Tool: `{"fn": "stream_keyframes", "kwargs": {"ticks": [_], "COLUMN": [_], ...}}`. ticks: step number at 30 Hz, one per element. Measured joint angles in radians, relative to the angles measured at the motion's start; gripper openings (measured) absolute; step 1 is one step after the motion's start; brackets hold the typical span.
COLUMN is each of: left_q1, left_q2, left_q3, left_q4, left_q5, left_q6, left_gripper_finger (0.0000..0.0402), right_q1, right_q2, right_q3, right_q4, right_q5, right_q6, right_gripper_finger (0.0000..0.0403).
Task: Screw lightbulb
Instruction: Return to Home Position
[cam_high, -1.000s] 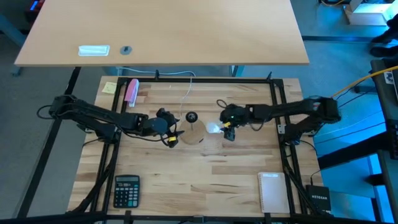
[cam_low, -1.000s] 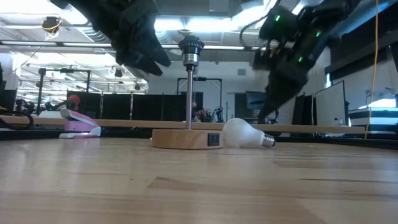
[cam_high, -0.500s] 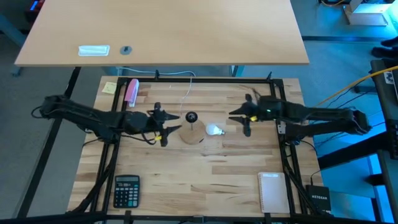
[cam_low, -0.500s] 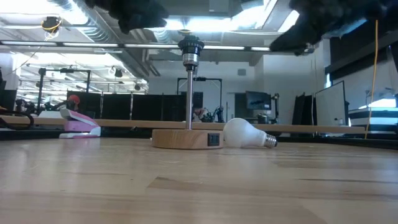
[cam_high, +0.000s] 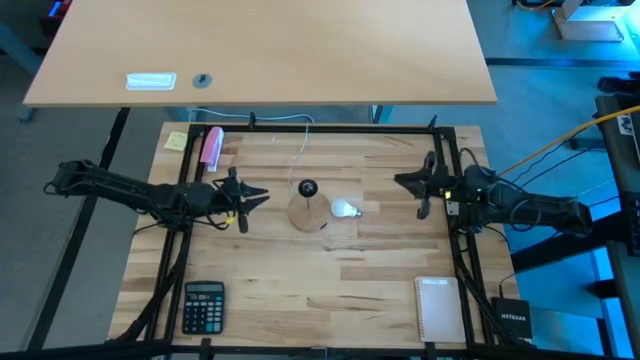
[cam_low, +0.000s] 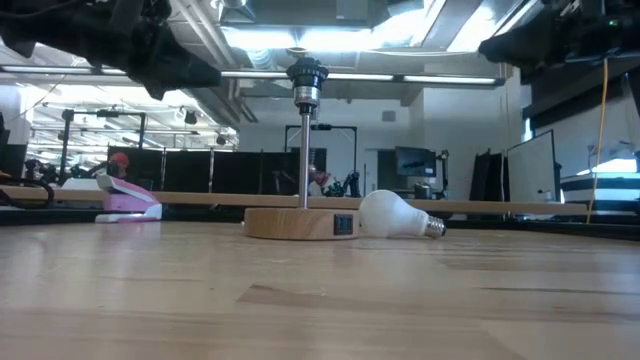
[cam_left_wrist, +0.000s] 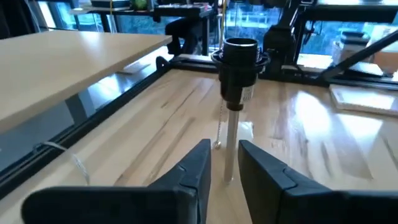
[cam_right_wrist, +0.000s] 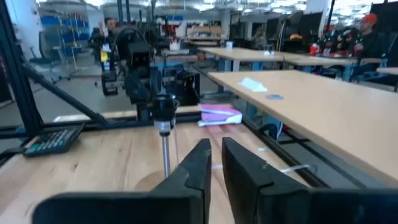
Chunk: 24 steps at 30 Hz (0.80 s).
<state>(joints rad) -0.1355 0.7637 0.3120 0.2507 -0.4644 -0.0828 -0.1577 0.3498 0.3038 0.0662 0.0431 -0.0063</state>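
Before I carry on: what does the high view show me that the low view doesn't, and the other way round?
Only the high view: the calculator and notepad, and how the left gripper and right gripper sit to either side of the lamp, both clear of it and holding nothing. Only the low view: the switch on the lamp base's side, and the silvery screw base of the bulb. Both: the lamp with its socket empty, and the bulb lying on its side beside the lamp base.
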Motion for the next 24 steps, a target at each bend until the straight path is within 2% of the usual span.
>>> {"fn": "stream_keyframes", "kwargs": {"ticks": [5,10,14,19,22,24], "left_q1": [0.010,0.012,0.012,0.028,0.049,0.064], "left_q2": [-0.004,0.000,-0.014,-0.050,-0.085,-0.112], "left_q3": [-0.012,-0.015,-0.084,-0.228,-0.297,-0.300], "left_q4": [0.004,-0.010,0.117,0.340,0.414,0.401], "left_q5": [-0.005,-0.009,-0.001,0.068,0.110,0.127], "left_q6": [-0.035,0.002,0.019,0.032,0.017,0.011], "left_gripper_finger": [0.0077,0.0081,0.0079,0.0083,0.0085,0.0085], "right_q1": [0.000,0.000,0.000,0.000,0.000,0.000], "right_q2": [-0.035,-0.032,-0.041,-0.070,-0.083,-0.090], "right_q3": [0.000,0.000,-0.014,-0.087,-0.120,-0.134], "right_q4": [-0.013,-0.036,-0.086,-0.064,-0.022,0.029], "right_q5": [-0.036,-0.078,-0.078,-0.065,-0.055,-0.072], "right_q6": [0.033,0.001,-0.013,0.030,0.038,0.054], "right_gripper_finger": [0.0048,0.0048,0.0049,0.0049,0.0049,0.0049]}}
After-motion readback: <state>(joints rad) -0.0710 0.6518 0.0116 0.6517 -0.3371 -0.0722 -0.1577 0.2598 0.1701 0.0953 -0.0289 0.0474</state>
